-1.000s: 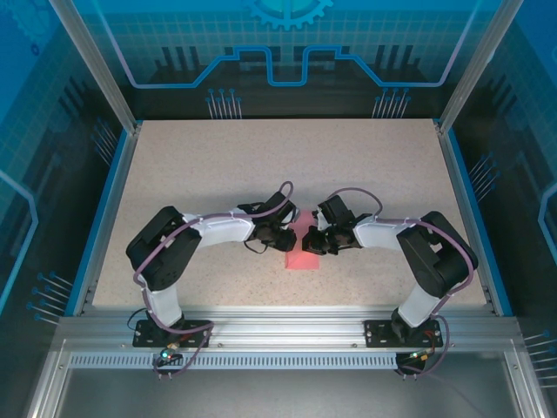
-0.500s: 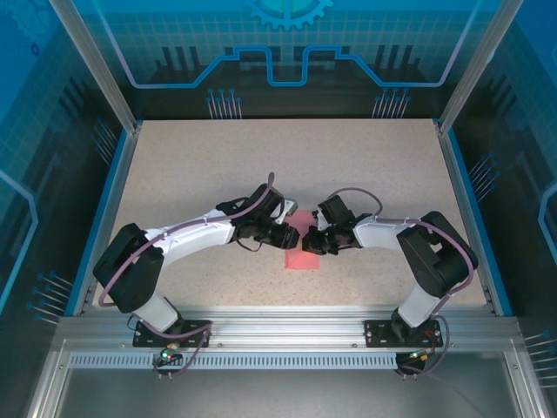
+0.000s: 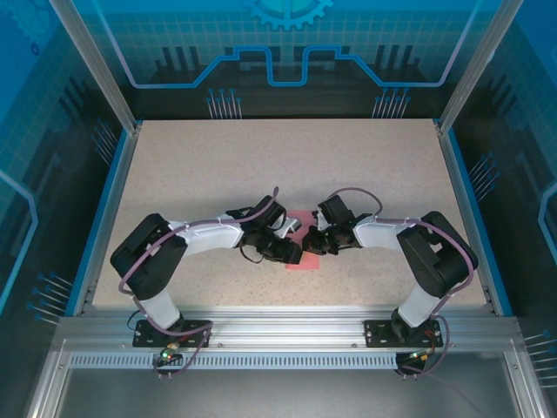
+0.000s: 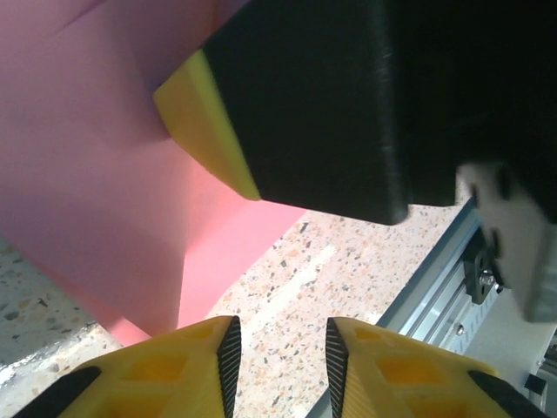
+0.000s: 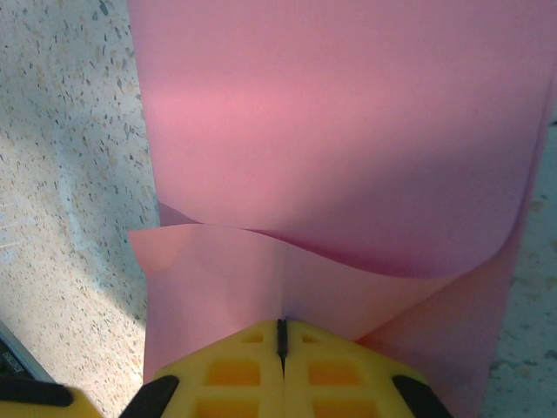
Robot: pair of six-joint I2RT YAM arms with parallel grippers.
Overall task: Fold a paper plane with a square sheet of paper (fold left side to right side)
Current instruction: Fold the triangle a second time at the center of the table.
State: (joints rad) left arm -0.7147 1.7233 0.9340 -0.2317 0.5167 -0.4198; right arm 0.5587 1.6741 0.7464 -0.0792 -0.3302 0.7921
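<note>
The square sheet of paper (image 5: 331,131): where does it lie? (OPERATOR)

(MANUAL) You will find it on the speckled table (image 3: 218,174), in the near half, between the 2 arms. In the top view both wrists reach in over it and cover most of it.

(OPERATOR) What condition is it in?

(MANUAL) From the right wrist you see 2 layers. An upper layer with a curved, slightly raised edge lies across a lower layer.

(OPERATOR) Status of the right gripper?

(MANUAL) The right gripper (image 5: 281,340) has its 2 yellow pads pressed together with no gap. The tips meet the paper where the lower layer rises toward them. You cannot tell whether a layer is nipped in the seam. In the left wrist view, 1 of its pads (image 4: 204,122) bears on the sheet, and a crease runs away from it.

(OPERATOR) Status of the left gripper?

(MANUAL) The left gripper (image 4: 278,348) stands with its jaws a narrow gap apart. Bare table shows through the gap and nothing sits between them. The finger (image 4: 165,374) on the left of that view overlaps the sheet's edge, but contact cannot be confirmed. An aluminium rail (image 4: 431,270) runs past the table edge.
</note>
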